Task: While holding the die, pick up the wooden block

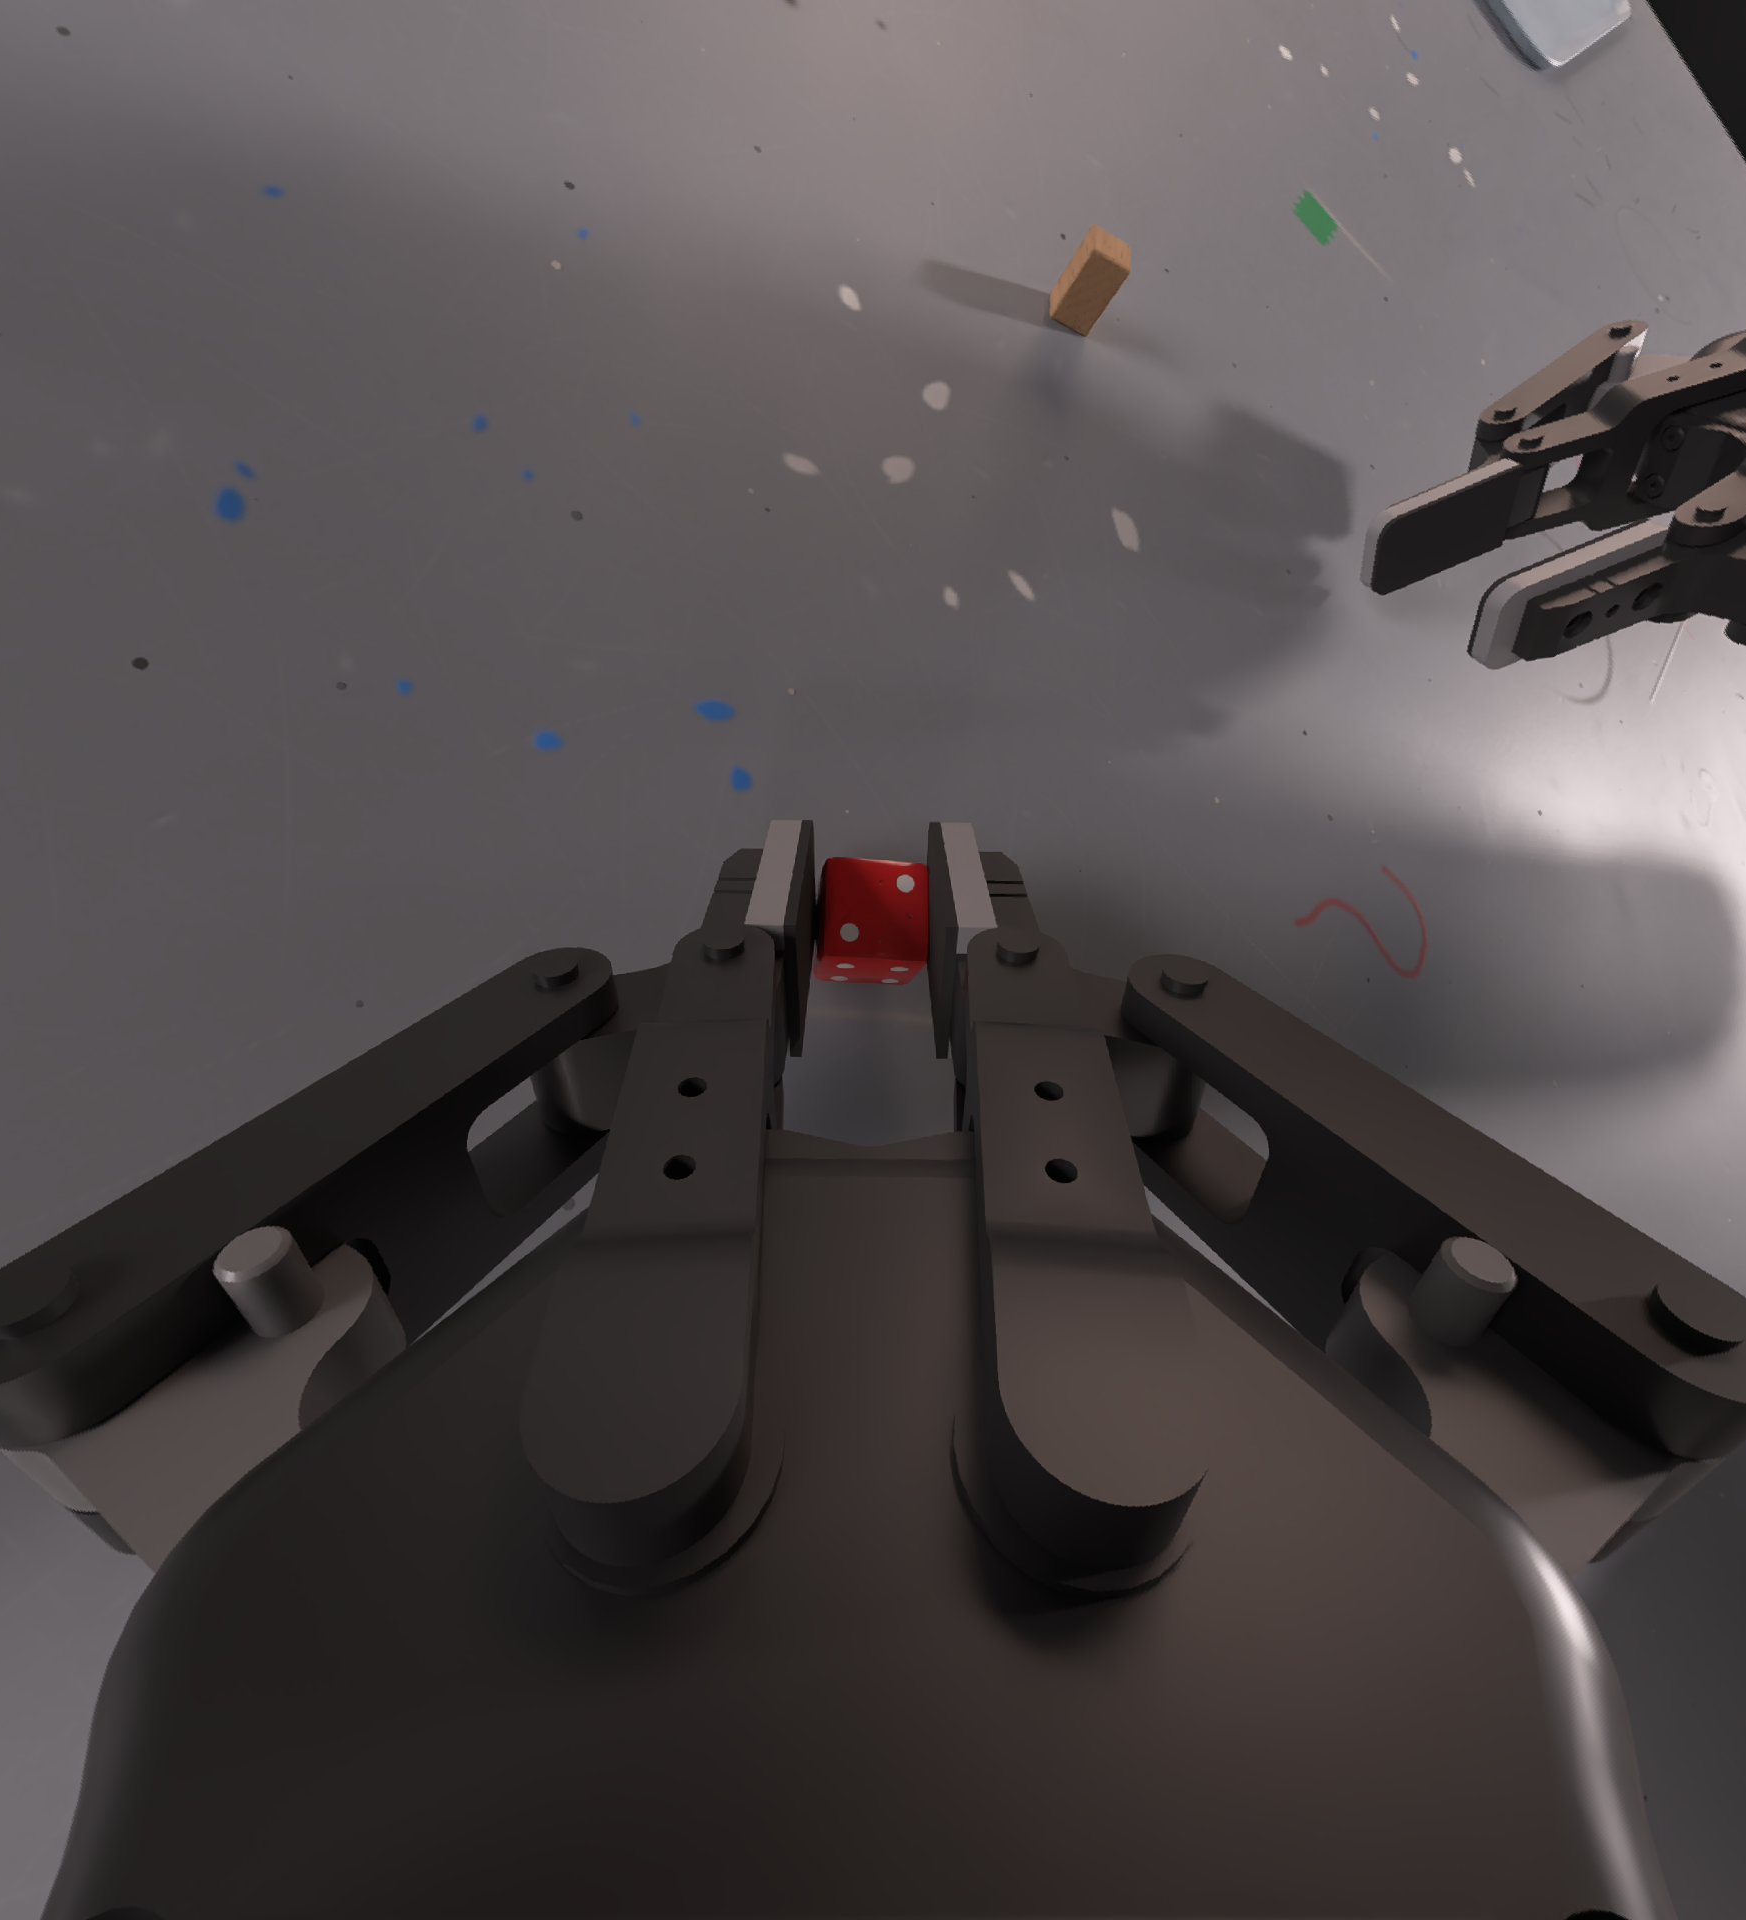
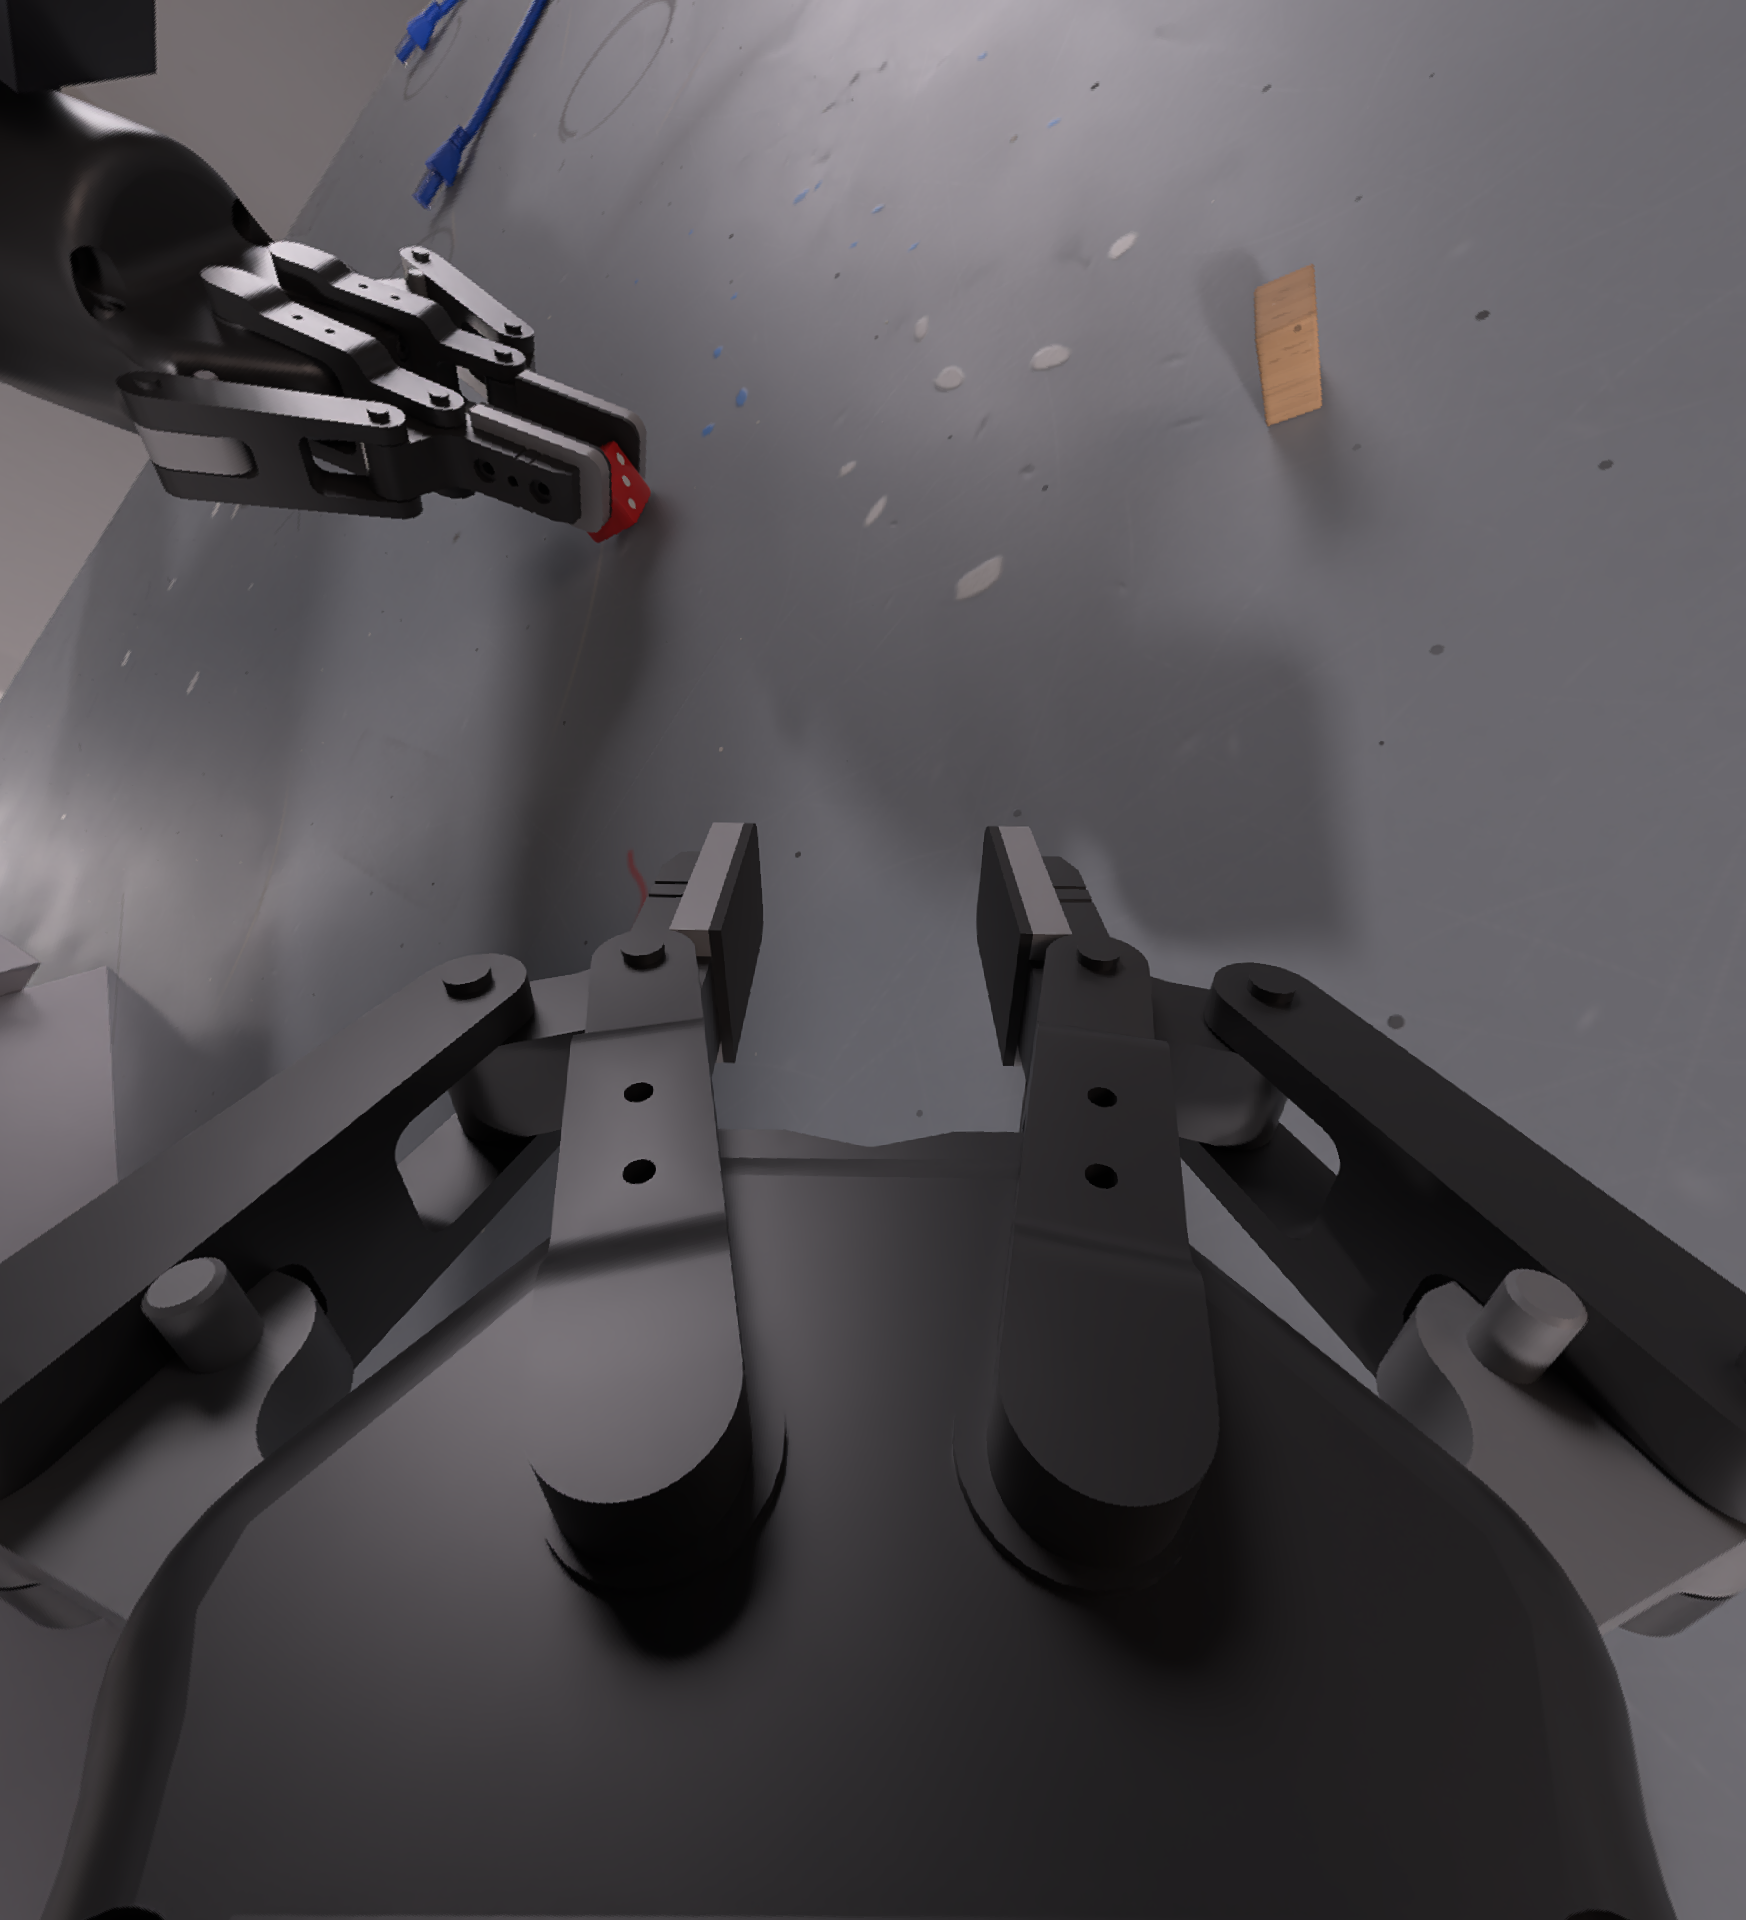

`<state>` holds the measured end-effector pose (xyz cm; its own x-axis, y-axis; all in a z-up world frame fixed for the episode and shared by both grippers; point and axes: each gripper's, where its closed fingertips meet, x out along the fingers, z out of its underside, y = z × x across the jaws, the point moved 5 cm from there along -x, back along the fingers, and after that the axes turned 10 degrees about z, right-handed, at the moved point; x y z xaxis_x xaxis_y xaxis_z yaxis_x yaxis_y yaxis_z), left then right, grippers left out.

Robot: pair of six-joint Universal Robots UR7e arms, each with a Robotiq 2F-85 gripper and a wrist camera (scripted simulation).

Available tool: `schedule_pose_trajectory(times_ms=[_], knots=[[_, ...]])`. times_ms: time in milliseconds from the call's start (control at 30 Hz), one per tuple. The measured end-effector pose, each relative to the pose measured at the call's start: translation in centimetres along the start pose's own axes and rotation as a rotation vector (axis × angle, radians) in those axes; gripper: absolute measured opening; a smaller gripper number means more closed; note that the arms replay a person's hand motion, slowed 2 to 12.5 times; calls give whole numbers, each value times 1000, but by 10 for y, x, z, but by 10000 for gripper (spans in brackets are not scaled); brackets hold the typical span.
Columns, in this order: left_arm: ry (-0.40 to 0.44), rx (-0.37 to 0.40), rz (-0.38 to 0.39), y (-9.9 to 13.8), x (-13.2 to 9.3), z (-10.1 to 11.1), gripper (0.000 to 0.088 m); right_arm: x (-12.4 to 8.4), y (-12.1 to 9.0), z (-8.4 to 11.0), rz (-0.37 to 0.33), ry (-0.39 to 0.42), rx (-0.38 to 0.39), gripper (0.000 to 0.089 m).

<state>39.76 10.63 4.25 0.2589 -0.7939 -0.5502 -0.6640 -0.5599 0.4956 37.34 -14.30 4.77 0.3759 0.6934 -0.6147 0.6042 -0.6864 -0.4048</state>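
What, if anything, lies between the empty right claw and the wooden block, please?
Nothing visible does. Only bare table with paint specks lies between the open right claw and the wooden block. The left claw, holding the die, is off to the side.

A grey tabletop (image 1: 433, 623) with blue, white and dark paint specks fills both views. On it lie a thin red curled thread (image 1: 1368, 925), a small green flat tag (image 1: 1314, 218) and a blue cable (image 2: 474, 114) near the far edge. A pale grey flat object (image 1: 1555, 26) sits at one corner, only partly in view.

Both wrist cams look down along their own fingers at the grey table (image 1: 433, 623), pretty close. They share the die (image 1: 869, 920) and wooden block (image 1: 1089, 281), and each catches the other gripper.
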Motion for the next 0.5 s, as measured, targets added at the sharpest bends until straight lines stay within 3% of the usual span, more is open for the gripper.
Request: schedule_pose_trajectory(times_ms=[300, 500], knots=[[-2, 5, -2, 0, 0, 0, 194, 0, 2, -1, 22, 8, 15, 381], [-7, 41, -47, -3, -2, -1, 194, -3, 2, -5, 25, 58, 31, 388]])
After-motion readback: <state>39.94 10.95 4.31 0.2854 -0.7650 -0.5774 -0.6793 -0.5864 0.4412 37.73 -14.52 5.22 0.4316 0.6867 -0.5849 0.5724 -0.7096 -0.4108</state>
